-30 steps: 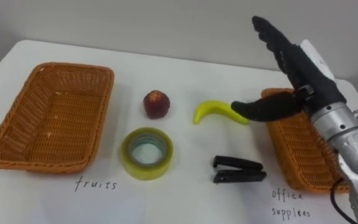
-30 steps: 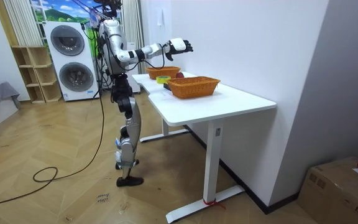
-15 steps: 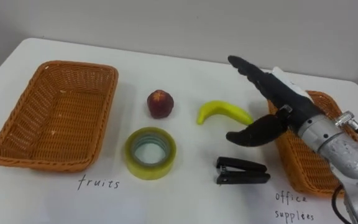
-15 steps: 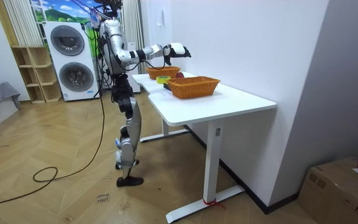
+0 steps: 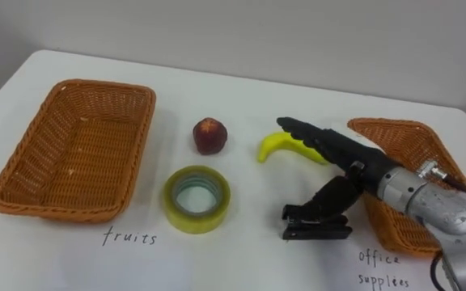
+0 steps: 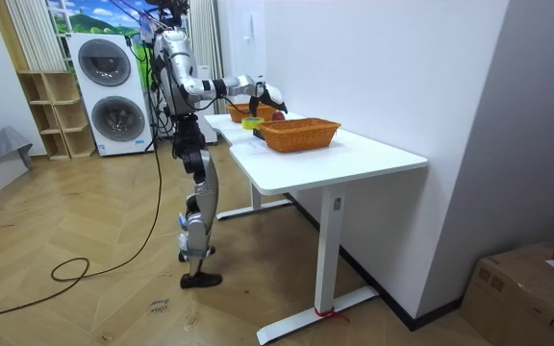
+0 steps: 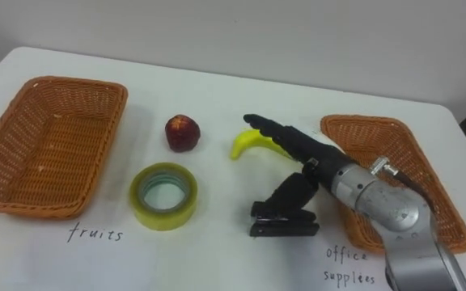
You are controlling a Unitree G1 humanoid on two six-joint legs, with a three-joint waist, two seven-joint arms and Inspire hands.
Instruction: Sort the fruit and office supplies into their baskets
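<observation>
As it hangs over the stapler (image 5: 314, 231), right hand (image 5: 364, 167) spread, fingers (image 5: 302, 128) above banana (image 5: 271, 145).

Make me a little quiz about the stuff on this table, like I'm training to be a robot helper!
1. True or false: the banana lies on the table, outside both baskets.
2. Which thing is the thumb of the open right hand closest to? A) stapler B) tape roll C) red fruit
3. How many loose things lie between the left basket and the right basket?

Key: 1. true; 2. A; 3. four
</observation>
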